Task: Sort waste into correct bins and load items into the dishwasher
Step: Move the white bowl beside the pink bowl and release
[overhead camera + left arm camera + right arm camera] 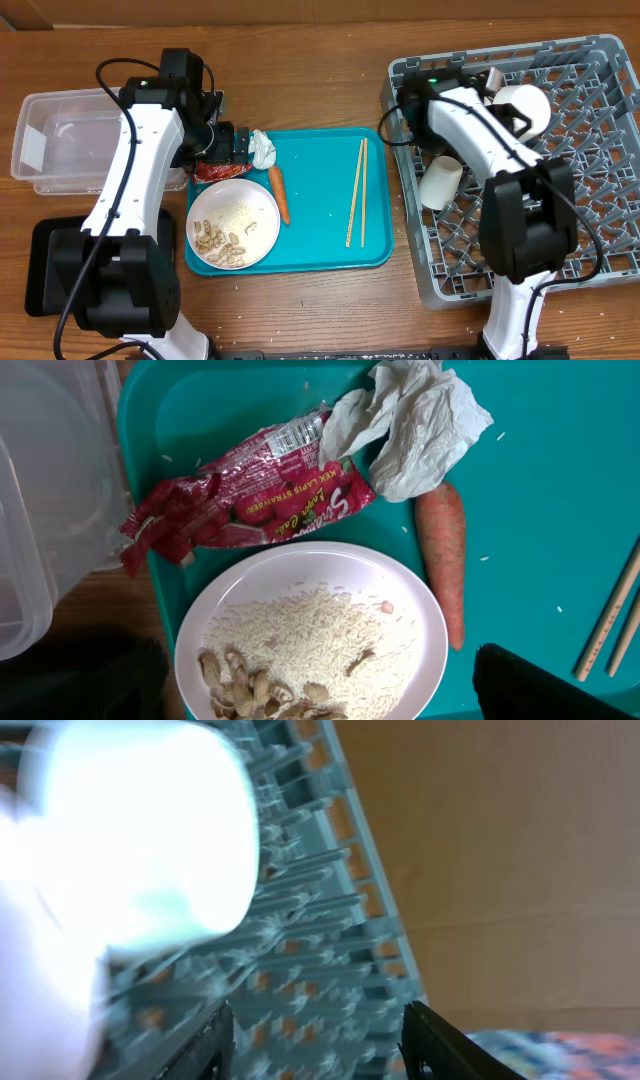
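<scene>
A white bowl [233, 228] with peanut shells [262, 695] and rice stands on the teal tray [320, 150]. A red wrapper [250, 500], a white tissue [415, 420] and a carrot [443, 560] lie just beyond it. My left gripper [222, 145] is open and empty, its jaws [315, 695] spread over the red wrapper. My right gripper [495, 90] is open and empty above the grey dish rack [560, 210], next to a white cup [525, 105], which is blurred in the right wrist view [130, 830]. A small cup [440, 183] lies in the rack.
Two wooden chopsticks [356, 190] lie on the teal tray's right half. The clear tub [60, 140] stands at the far left, touching the tray's corner. The black tray [45, 265] sits at the front left, partly under my left arm.
</scene>
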Available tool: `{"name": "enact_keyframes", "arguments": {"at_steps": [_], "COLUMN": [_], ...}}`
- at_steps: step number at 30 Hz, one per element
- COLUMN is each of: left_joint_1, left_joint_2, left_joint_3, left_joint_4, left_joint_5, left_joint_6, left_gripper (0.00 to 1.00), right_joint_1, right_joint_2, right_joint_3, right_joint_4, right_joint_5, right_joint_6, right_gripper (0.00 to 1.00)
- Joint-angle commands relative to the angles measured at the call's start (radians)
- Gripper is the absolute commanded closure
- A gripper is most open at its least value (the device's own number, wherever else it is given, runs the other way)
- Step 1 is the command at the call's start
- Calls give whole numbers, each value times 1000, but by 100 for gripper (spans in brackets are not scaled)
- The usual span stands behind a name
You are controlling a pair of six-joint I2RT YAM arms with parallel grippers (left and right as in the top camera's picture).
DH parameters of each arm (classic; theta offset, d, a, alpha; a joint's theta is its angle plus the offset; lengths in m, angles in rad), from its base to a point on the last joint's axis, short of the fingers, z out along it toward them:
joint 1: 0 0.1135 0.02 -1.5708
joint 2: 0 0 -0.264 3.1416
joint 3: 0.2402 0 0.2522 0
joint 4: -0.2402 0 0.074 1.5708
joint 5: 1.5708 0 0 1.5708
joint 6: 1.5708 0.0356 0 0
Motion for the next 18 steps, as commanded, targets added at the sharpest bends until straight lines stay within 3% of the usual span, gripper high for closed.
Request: {"name": "enact_keyframes", "arguments": {"at_steps": [1, 5, 8, 12, 18], "left_joint_1": [4, 4, 4, 4, 4], "left_joint_2": [15, 15, 15, 15, 15], "left_joint_3": [16, 16, 16, 16, 16], "left_joint_4": [1, 1, 1, 1, 1], "left_joint_5": [-6, -6, -6, -6, -6], "left_joint_6": [22, 22, 22, 22, 22], "left_gripper": [0, 0, 0, 0, 0], "right_joint_1": [51, 105, 136, 172, 257], "right_joint_2": [-136, -235, -299, -316, -311], "right_joint_3": [101, 183, 209, 204, 32], "right_joint_4": [-22, -58, -22, 35, 156], "right_joint_5": [-136, -366, -725, -1215, -1316], "right_joint_6": [72, 61, -50, -209, -161], "right_gripper": [40, 34, 35, 44, 54]}}
